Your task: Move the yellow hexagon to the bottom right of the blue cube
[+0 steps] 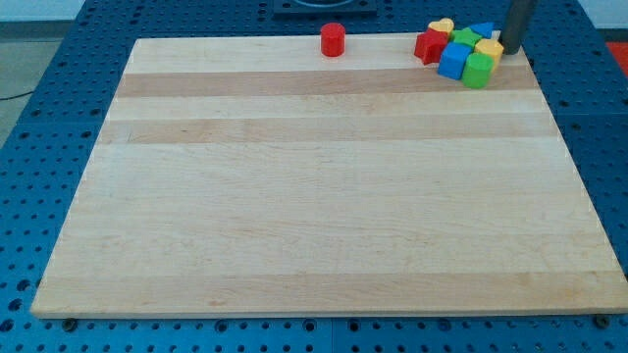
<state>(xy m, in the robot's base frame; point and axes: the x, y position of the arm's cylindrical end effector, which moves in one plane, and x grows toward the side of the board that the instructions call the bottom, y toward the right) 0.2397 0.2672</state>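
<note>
The yellow hexagon lies in a tight cluster of blocks at the view's top right corner of the board. The blue cube sits just to its lower left, with a green block touching the cube's right side, below the hexagon. My tip is right beside the hexagon on its right, touching it or nearly so. The dark rod rises from there out of the view's top edge.
The cluster also holds a red block, a yellow heart, a green block and a second blue block. A red cylinder stands alone at the top edge of the wooden board.
</note>
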